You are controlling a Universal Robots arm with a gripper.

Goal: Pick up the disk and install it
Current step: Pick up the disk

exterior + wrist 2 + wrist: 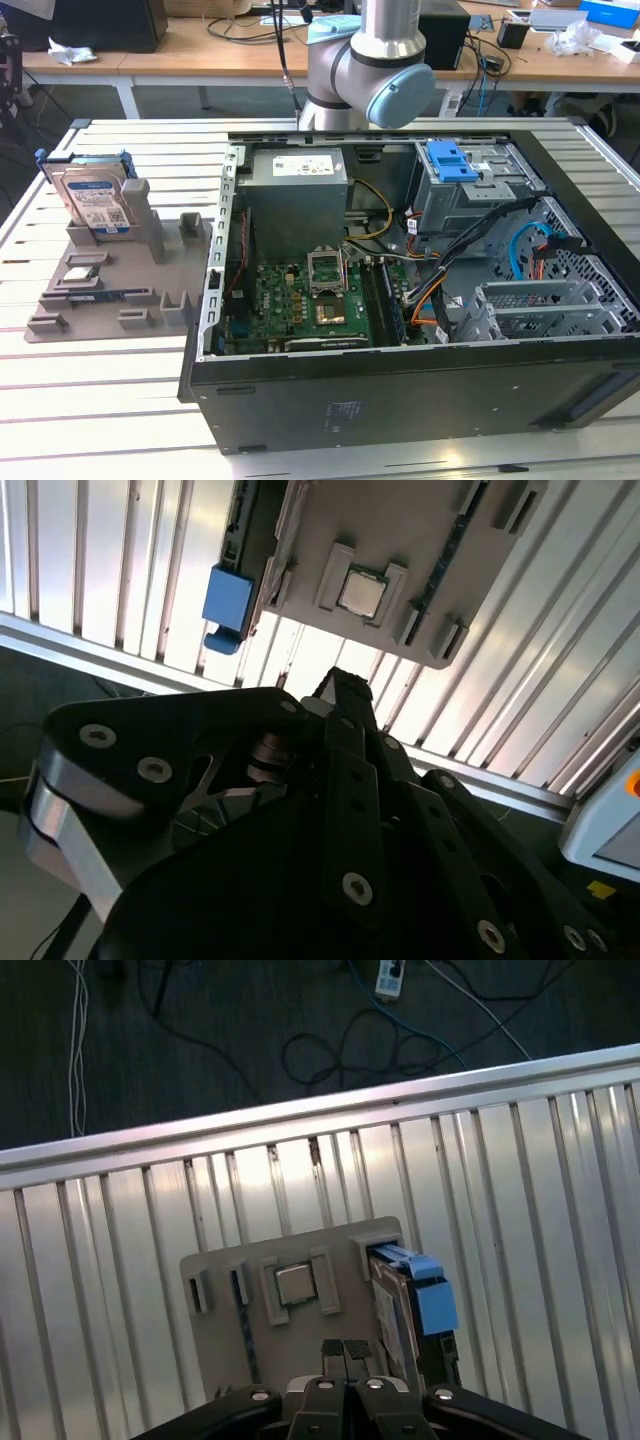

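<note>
Your hand is hovering over the desk, fingers closed on nothing, while the disk is standing on edge in the grey holder near it.

The arm is a silver-grey tube with a pale blue joint cap; the black gripper, seemingly metal, shows 4 silver screws in the first wrist view.

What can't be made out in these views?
Exterior view: the arm is cut off by the top edge.
First wrist view: the disk stands nearly edge-on, label face mostly hidden; the gripper covers the grey fixture's near edge.
Second wrist view: the disk runs off the top edge.
</note>
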